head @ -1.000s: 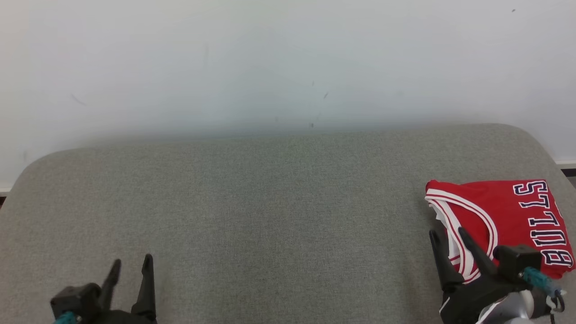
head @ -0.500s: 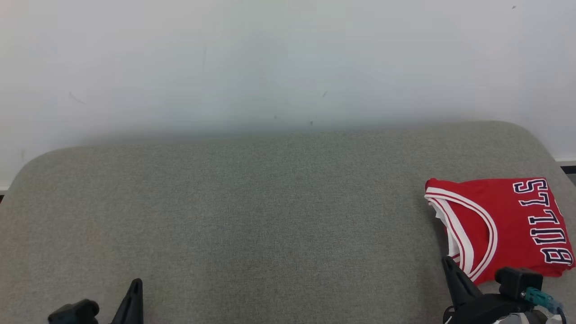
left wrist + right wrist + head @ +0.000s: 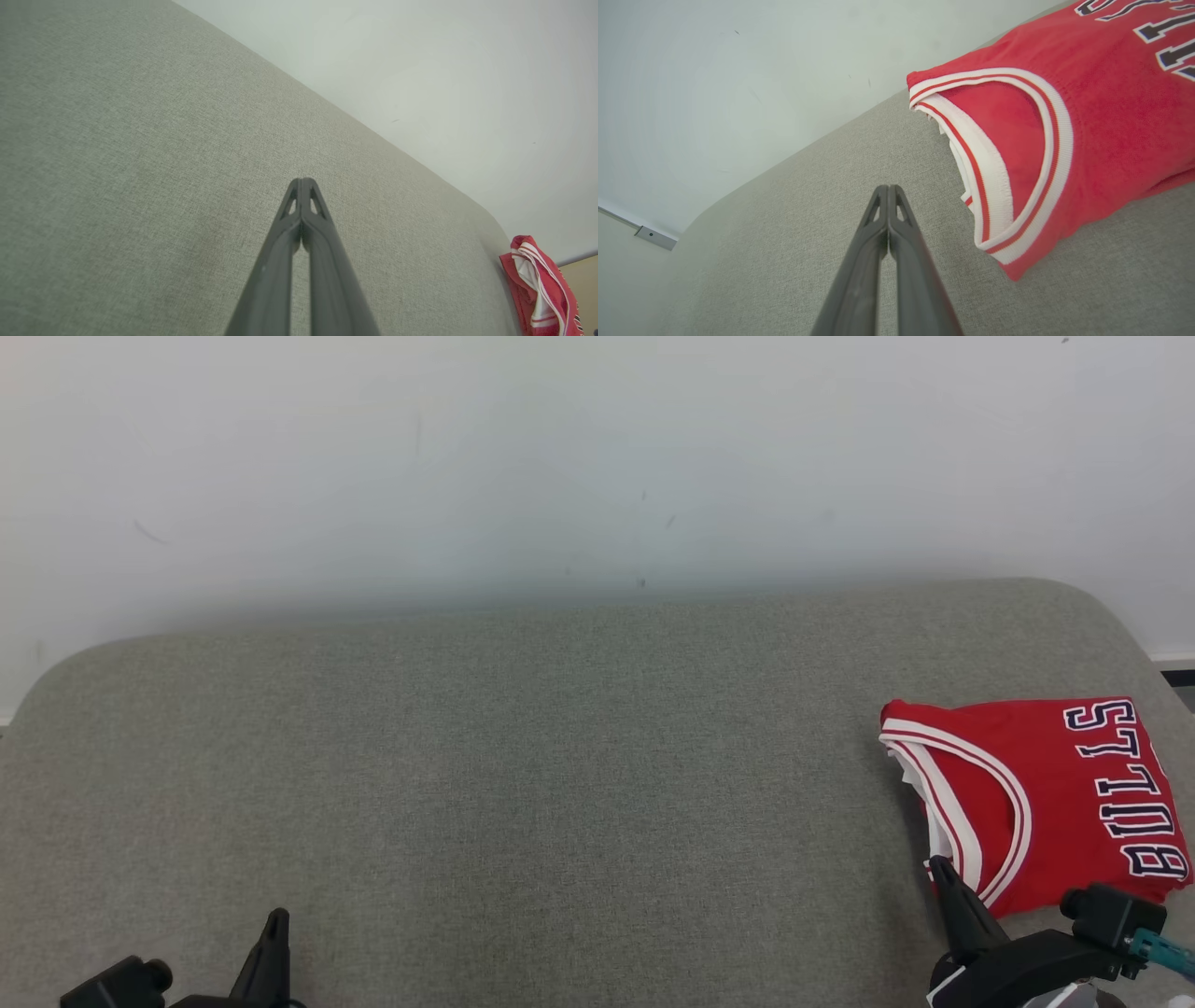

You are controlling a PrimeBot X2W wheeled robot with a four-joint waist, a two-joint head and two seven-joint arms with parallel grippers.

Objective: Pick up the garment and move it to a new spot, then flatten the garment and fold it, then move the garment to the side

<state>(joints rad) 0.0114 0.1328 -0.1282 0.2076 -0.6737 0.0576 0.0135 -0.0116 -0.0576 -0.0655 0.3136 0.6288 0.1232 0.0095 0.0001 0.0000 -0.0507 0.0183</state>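
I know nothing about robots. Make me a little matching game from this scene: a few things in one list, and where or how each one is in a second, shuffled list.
Things:
1. red jersey
2. left gripper
3. right gripper
4. wall

Places and states:
A. shut, low on the robot's left, over bare grey cushion
B. plain white, behind the cushion
C. folded, lying at the cushion's right end
D. shut, close beside the jersey's white-trimmed edge, holding nothing

Pairs: 1-C, 2-A, 3-D, 4-B
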